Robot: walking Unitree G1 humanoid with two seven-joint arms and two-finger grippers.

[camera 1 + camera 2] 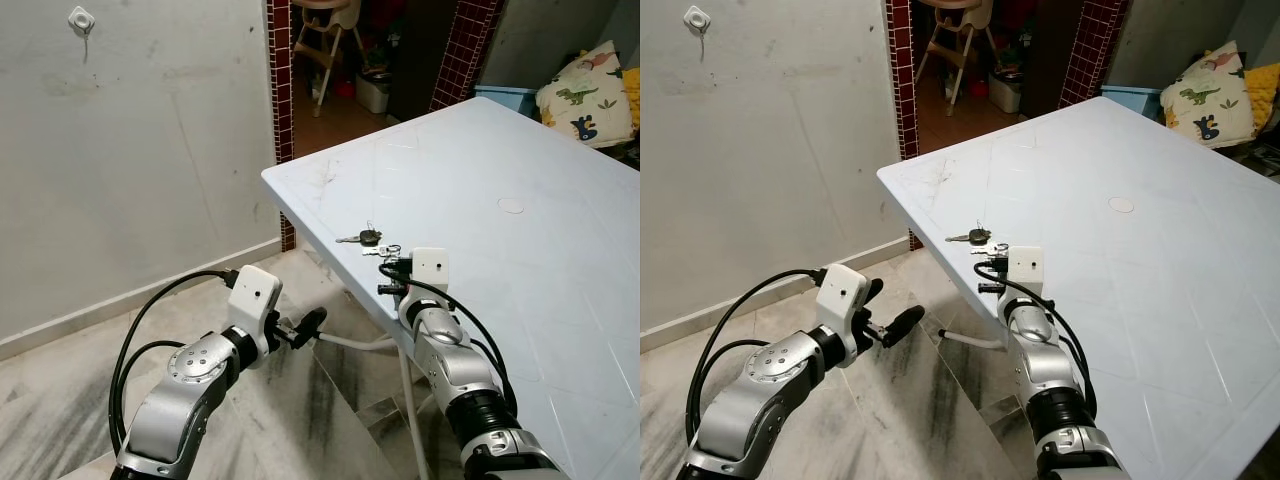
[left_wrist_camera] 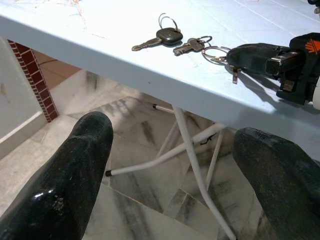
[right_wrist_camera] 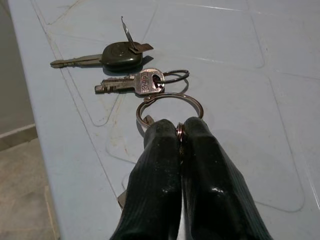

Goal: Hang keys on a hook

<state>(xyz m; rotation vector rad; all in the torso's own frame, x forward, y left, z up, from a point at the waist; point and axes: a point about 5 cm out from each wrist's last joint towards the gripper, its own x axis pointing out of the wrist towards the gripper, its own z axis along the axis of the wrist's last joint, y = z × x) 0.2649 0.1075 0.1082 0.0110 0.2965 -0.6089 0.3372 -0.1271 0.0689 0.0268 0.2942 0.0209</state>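
So the right gripper is pinched tight on the big ring of the keys, lying near the table edge, presumably to carry them to the wall hook, while the left gripper hangs wide open beside the table.

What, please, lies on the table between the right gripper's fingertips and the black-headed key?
A large key ring, pinched by the right gripper, then a silver key before the black-headed key, in the right wrist view.
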